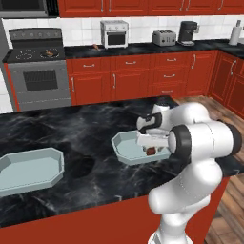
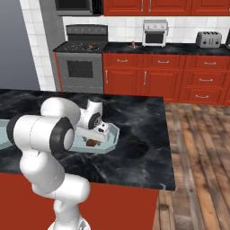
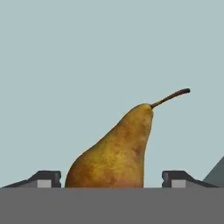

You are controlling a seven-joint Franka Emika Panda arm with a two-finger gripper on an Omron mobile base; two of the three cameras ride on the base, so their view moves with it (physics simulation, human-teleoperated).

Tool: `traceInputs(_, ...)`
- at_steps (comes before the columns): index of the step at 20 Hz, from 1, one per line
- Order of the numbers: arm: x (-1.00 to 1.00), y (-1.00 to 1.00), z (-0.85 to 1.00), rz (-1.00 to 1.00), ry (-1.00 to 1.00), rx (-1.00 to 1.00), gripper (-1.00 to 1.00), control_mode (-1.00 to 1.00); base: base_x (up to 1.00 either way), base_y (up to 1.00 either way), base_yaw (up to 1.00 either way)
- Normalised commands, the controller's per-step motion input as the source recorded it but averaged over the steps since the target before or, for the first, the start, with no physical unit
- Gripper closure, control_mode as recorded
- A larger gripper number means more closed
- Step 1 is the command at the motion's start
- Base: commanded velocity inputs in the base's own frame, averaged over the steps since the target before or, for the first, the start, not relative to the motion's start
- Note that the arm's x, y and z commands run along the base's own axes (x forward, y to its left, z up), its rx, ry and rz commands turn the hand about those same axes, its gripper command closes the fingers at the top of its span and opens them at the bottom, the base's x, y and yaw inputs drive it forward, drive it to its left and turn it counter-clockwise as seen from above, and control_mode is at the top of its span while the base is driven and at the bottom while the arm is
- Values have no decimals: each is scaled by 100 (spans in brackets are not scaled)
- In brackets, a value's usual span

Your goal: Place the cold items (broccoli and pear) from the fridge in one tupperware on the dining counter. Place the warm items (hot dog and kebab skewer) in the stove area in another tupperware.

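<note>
Now we see the pear (image 3: pixel 114 153) lying between our spread gripper (image 3: pixel 111 179) tips, neither tip touching it, its long axis running away from the claw with the stem farthest. It seems to rest on the tupperware (image 1: pixel 125 147) floor directly beneath the claw, so we judge closing the claw on it comes next.

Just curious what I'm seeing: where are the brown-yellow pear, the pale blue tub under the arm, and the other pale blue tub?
brown-yellow pear (image 3: pixel 114 153): hand view, its belly.
pale blue tub under the arm (image 1: pixel 122 145): left base view, left wall.
other pale blue tub (image 1: pixel 28 170): left base view, its floor.
</note>
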Motion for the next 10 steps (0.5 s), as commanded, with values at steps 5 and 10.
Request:
traceInputs(5,-13,0,37,-2,-7,-1,-100,-100,0,0,0)
traceInputs(10,-26,1,69,-1,-19,-5,-100,-100,0,0,0)
